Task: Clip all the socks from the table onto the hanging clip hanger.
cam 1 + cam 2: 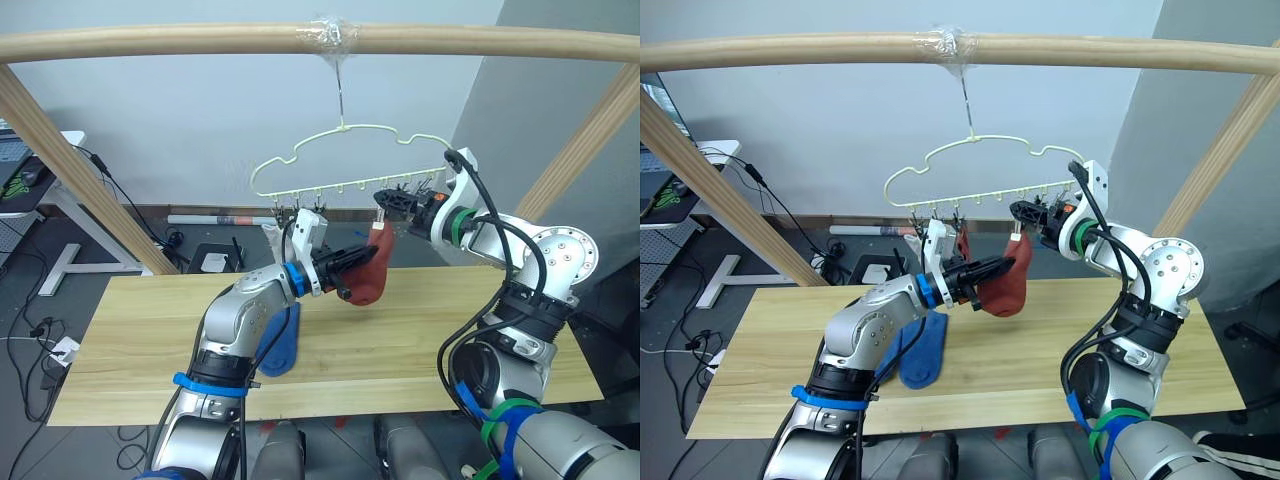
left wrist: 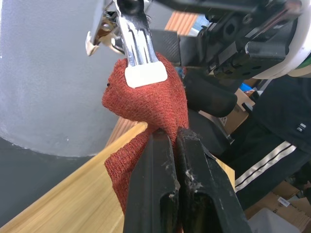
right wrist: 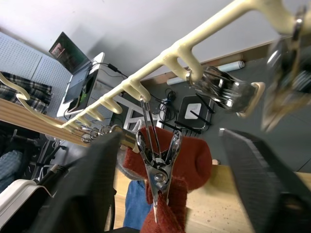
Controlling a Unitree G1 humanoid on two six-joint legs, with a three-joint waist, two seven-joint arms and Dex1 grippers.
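A rust-red sock (image 1: 372,282) hangs from a metal clip (image 2: 141,73) on the pale yellow-green clip hanger (image 1: 345,128), and the clip's white pad bites the sock's top edge. My left gripper (image 1: 352,262) is shut on that sock's lower part, just under the hanger. My right gripper (image 1: 388,200) is open at the same clip (image 3: 158,170), with one finger (image 3: 82,194) on each side and neither touching it. A blue sock (image 1: 280,340) lies on the light wood table (image 1: 130,340) below my left arm. A strip of red fabric (image 1: 962,243) shows under the left clips.
The hanger hangs from a taped hook on the rounded wooden pole (image 1: 200,40), whose slanted legs (image 1: 80,170) stand at both table ends. Several more clips (image 1: 300,205) dangle along the bar. A desk with a laptop (image 1: 25,165) and floor cables lie beyond the table on the left.
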